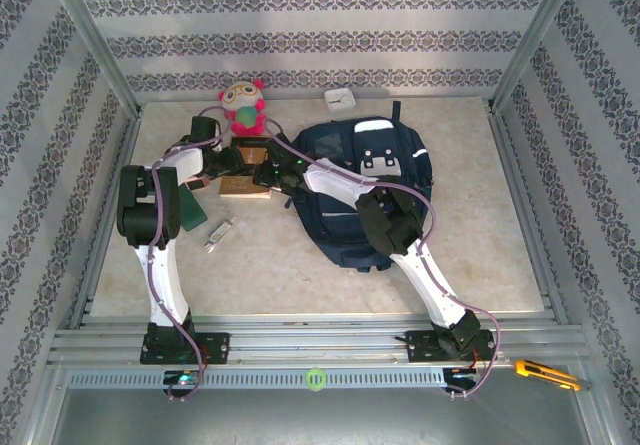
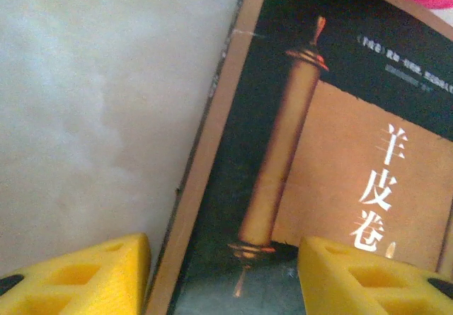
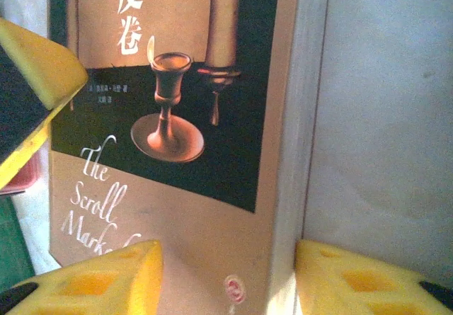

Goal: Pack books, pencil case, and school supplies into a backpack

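The book (image 1: 243, 183) lies flat on the table, left of the navy backpack (image 1: 365, 190). Its dark cover with the tan border (image 2: 311, 152) runs under my left gripper (image 2: 223, 276). That gripper is open, one finger over bare table and the other over the cover. From the other side, my right gripper (image 3: 228, 279) is open across the book's page edge (image 3: 294, 152). In the top view the left gripper (image 1: 220, 167) and right gripper (image 1: 273, 175) flank the book. A dark green flat piece (image 1: 185, 205) lies beside the left arm.
A pink plush toy (image 1: 245, 107) sits just behind the book and a small white box (image 1: 342, 98) at the back. A small white item (image 1: 220, 235) lies in front of the book. A yellow cutter (image 1: 545, 373) rests on the front rail. Bare table lies right of the backpack.
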